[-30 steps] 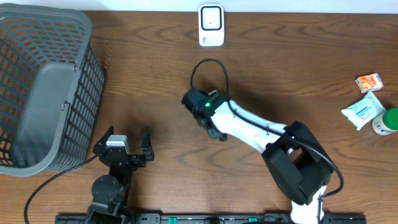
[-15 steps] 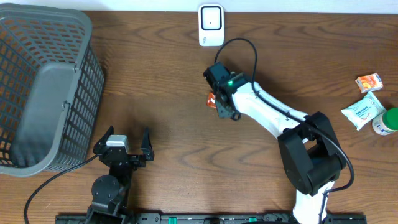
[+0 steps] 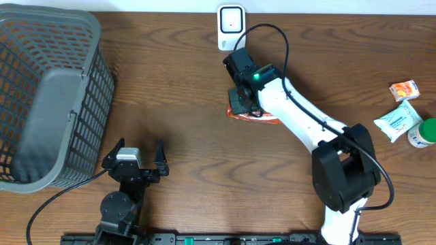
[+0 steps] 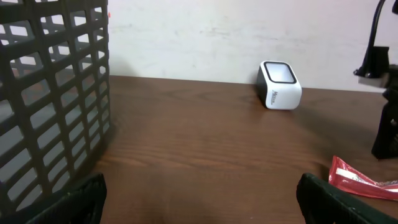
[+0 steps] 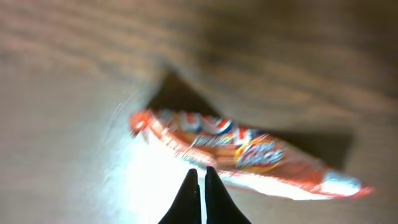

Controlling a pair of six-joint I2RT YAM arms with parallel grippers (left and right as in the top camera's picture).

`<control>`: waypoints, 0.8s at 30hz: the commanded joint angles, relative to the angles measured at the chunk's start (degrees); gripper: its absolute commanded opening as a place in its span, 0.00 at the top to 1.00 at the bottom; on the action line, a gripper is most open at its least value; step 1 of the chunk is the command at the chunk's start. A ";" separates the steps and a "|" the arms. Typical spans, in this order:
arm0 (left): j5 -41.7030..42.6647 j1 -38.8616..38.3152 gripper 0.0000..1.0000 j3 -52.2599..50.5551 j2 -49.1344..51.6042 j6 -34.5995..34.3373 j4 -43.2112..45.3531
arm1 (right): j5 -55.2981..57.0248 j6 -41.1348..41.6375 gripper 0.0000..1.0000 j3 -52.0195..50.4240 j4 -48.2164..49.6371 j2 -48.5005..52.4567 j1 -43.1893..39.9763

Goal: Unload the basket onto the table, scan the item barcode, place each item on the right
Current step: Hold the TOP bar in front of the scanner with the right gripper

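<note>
Your right jaws are shut, tips at the near edge of the packet (image 5: 249, 155); whether they pinch it and hold it up off the desk (image 3: 170, 102), you cannot tell from here. It is just short of the scanner (image 3: 231, 28), long axis crosswise to those jaws. Your left jaws gape wide and empty, well apart, so the right arm (image 3: 296, 116) is nearer

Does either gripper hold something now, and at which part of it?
The right gripper has its tips at the orange packet, at its long edge, but whether they pinch it can't be told from here. The left gripper is open and empty.
</note>
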 commanded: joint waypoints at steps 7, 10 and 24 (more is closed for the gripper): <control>-1.14 -0.22 0.02 -1.55 -0.37 0.74 -1.25 | -3.04 3.65 0.99 -0.87 0.28 1.18 3.19; -1.14 -0.22 0.02 -1.55 -0.37 0.74 -1.25 | -1.90 4.09 0.99 -1.20 -0.37 2.95 3.04; -1.14 -0.22 0.02 -1.55 -0.37 0.74 -1.25 | 7.93 4.61 0.99 -1.05 1.88 6.10 -1.75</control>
